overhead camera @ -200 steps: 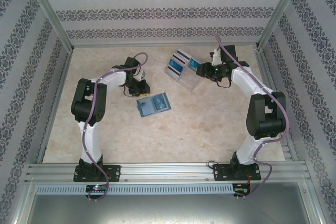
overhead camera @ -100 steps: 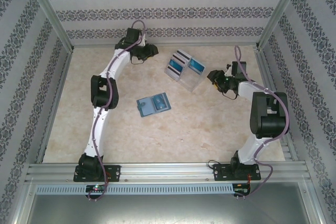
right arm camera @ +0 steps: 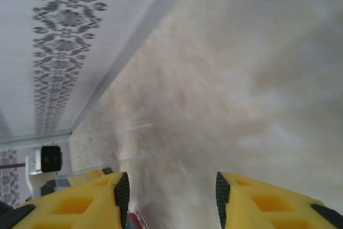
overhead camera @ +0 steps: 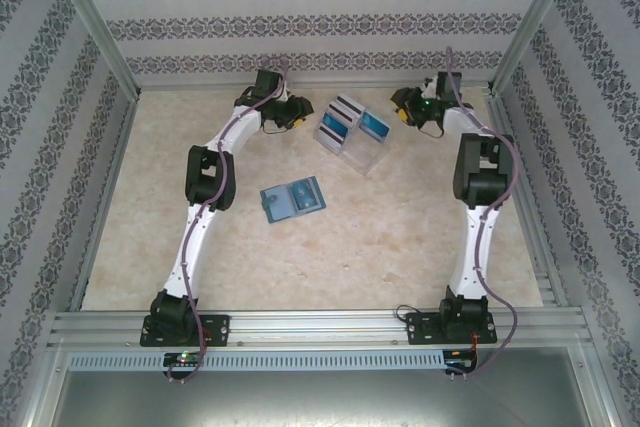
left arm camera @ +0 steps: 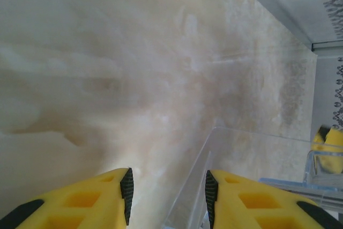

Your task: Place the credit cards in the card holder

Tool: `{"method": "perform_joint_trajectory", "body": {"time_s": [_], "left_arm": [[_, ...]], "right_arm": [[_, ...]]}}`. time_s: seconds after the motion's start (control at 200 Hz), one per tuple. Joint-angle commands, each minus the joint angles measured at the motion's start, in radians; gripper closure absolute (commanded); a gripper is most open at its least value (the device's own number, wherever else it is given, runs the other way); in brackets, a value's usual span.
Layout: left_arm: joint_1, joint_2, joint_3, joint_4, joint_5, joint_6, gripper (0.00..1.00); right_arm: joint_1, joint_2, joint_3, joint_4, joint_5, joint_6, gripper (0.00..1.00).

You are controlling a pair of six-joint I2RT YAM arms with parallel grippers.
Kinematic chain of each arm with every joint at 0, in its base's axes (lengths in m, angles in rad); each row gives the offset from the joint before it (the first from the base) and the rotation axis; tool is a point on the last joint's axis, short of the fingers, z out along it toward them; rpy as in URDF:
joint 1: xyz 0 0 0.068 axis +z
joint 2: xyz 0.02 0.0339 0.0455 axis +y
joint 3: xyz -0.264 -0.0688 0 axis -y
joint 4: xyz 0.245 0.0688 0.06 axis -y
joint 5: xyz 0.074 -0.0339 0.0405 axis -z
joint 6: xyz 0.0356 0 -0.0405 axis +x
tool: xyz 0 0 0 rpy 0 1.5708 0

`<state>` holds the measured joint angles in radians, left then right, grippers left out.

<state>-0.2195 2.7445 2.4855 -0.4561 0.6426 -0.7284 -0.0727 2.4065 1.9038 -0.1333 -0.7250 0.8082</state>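
Left end effector (left arm camera: 167,191) open, nothing in it, sitting just left of the clear stand (overhead camera: 362,157); right end effector (right arm camera: 171,191) open and empty too, just right of the stand's far corner. I see the credit cards (overhead camera: 340,123) propped in that stand, neither arm touching them. Card holder (overhead camera: 293,199) lies flat on the counter (overhead camera: 380,237), near-left of the stand, well apart from both end effectors.

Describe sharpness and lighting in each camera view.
Top external: sharp and evenly lit, only soft shadows on the table. Left wrist: left gripper crisp, surface behind blurred, clear plastic piece faint. Right wrist: right gripper crisp, surface beyond smeared.
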Motion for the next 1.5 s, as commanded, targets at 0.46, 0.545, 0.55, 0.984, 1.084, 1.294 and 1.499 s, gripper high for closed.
{"method": "perform_joint_trajectory", "body": {"time_s": [0.46, 0.545, 0.55, 0.984, 1.084, 1.294, 1.499], "left_arm": [[0.013, -0.303, -0.343, 0.014, -0.023, 0.104, 0.58], [0.024, -0.378, -0.453, 0.066, -0.036, 0.097, 0.58], [0.025, -0.382, -0.461, 0.070, -0.037, 0.097, 0.58], [0.068, -0.607, -0.771, 0.145, -0.069, 0.124, 0.58], [0.068, -0.617, -0.787, 0.147, -0.059, 0.126, 0.58], [0.068, -0.659, -0.858, 0.171, -0.042, 0.122, 0.58], [0.064, -0.675, -0.916, 0.181, 0.045, 0.133, 0.59]], "right_arm": [[0.173, 0.385, 0.596, -0.363, -0.308, -0.103, 0.57], [0.190, 0.419, 0.644, -0.366, -0.364, -0.102, 0.57], [0.192, 0.420, 0.645, -0.367, -0.367, -0.103, 0.57], [0.289, 0.379, 0.584, -0.543, -0.532, -0.320, 0.57], [0.283, 0.353, 0.573, -0.531, -0.524, -0.325, 0.57], [0.228, 0.304, 0.660, -0.518, -0.497, -0.286, 0.55], [0.158, 0.131, 0.660, -0.595, -0.230, -0.384, 0.51]]}}
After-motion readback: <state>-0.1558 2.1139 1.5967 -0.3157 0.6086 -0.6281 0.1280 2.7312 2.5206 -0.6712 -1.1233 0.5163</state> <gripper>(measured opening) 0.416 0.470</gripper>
